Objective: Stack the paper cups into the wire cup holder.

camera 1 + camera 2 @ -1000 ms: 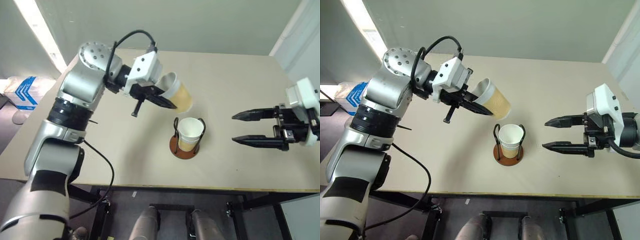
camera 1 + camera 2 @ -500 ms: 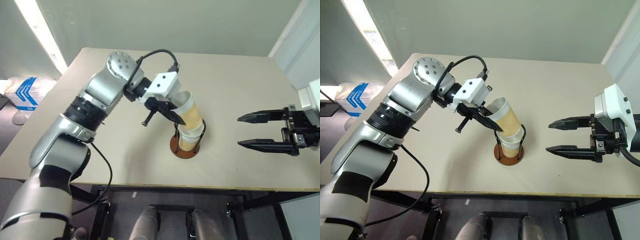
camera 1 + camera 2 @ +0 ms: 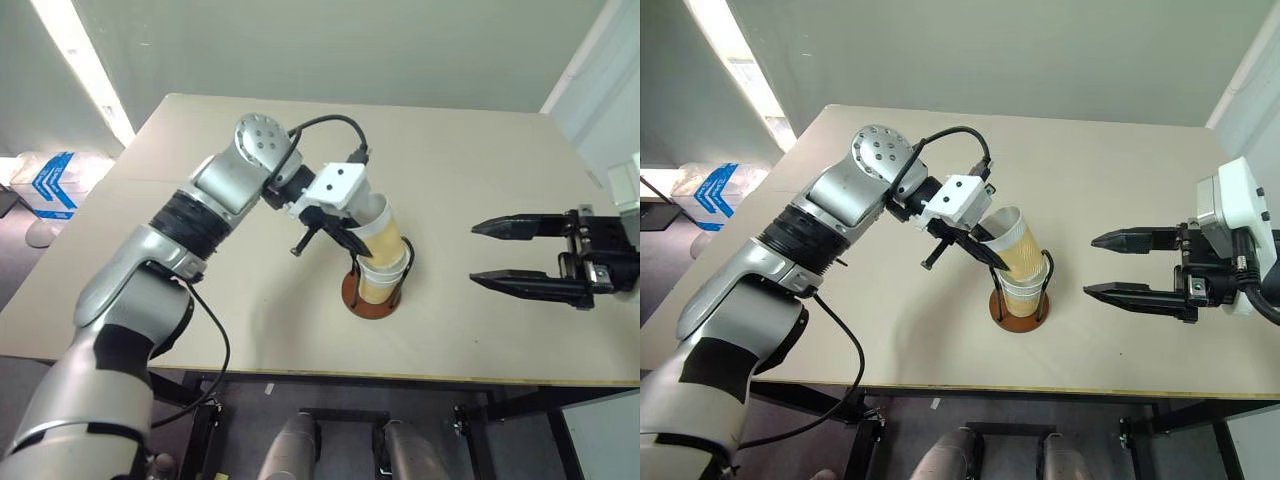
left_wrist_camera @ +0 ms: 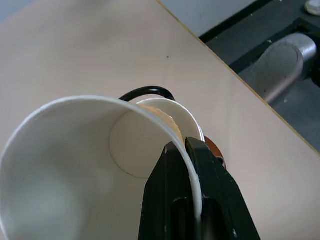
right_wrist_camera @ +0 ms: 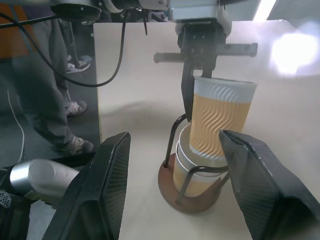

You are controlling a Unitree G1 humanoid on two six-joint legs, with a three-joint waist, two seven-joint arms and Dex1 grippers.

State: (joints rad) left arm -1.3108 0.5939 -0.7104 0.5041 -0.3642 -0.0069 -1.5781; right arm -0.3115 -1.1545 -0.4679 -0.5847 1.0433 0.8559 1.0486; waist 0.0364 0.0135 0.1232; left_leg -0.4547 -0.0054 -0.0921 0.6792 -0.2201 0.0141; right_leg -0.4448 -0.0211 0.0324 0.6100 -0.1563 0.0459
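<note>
Paper cups are seen at the wire cup holder (image 3: 1018, 305), which stands on the beige table (image 3: 1120, 190) near its front edge, roughly midway between the two arms. One cup (image 5: 192, 172) is seated upright on the holder's rust-brown base, between the two black wire loops; from the right wrist view a second white rim appears just below the first, so two cups may be nested there, though this cannot be told for certain. Another cup (image 3: 1018, 246) is held tilted above it, its bottom pushed into the mouth of the seated cup and its open top leaning toward the left arm. This tilted cup is gripped by the left gripper (image 3: 988, 252), whose black fingers (image 4: 200, 190) are pinched together on the cup's wall at the rim, one inside and one outside, as is shown in the left wrist view. The right gripper (image 3: 1120, 265) is held above the table well to the right of the holder, pointing toward it, with its two fingers spread apart and nothing between them. A person's legs (image 5: 55, 100) are seen standing beyond the table's front edge in the right wrist view.
</note>
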